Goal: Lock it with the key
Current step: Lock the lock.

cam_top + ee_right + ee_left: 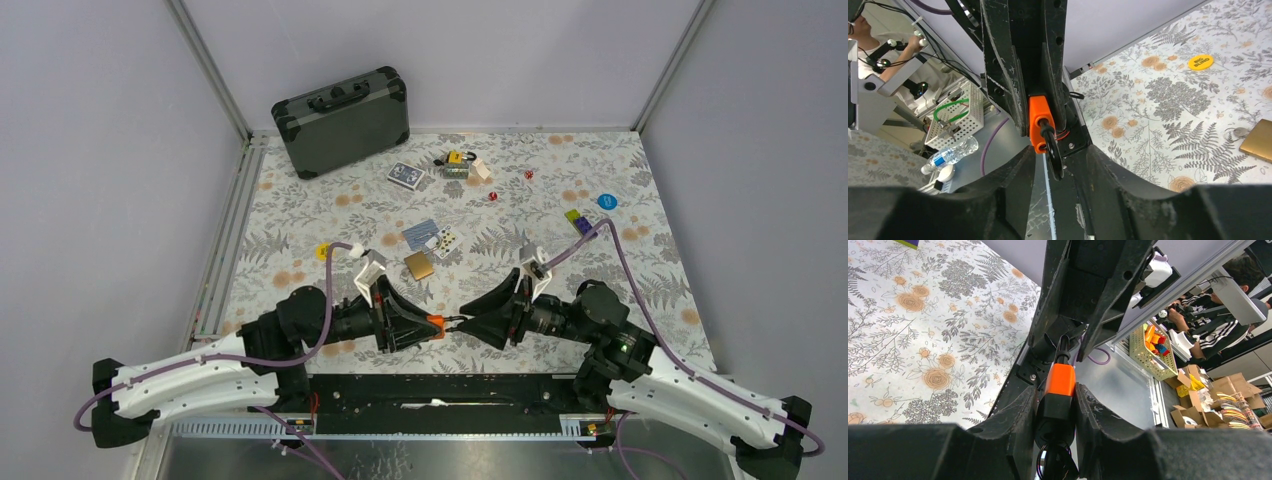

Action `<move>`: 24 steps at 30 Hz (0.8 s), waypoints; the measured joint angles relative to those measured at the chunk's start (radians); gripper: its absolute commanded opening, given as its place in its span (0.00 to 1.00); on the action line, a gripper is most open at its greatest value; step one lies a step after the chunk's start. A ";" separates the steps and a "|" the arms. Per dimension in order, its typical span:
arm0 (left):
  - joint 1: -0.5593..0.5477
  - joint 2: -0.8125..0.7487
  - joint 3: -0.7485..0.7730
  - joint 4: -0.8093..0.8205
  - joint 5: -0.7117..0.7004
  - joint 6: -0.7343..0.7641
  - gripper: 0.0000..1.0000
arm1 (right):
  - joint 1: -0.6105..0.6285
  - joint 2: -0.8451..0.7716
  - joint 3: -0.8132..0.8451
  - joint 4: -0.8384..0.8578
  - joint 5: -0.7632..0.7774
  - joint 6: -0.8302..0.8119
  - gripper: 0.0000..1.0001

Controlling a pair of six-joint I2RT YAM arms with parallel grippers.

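Your left claw (432,322) clamps the orange padlock (1060,380) between the 2 arms, over the table's (600,260) near edge, so its shackle end faces your right claw (468,320), which stands parted around the black shackle (1053,150), ready to pinch and turn.

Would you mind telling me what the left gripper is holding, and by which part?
The left gripper pinches an orange-and-black piece by the sides of its body.
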 measured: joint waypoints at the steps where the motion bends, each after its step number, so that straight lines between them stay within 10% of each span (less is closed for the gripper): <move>1: 0.000 -0.006 -0.005 0.006 0.000 -0.001 0.00 | 0.000 0.004 0.000 0.000 -0.005 0.003 0.43; 16: 0.000 -0.042 -0.034 0.029 0.004 -0.009 0.00 | 0.000 0.000 -0.008 0.047 -0.043 0.037 0.11; 24: 0.000 -0.042 -0.034 0.031 0.009 -0.009 0.00 | 0.000 0.013 -0.008 0.057 -0.058 0.043 0.22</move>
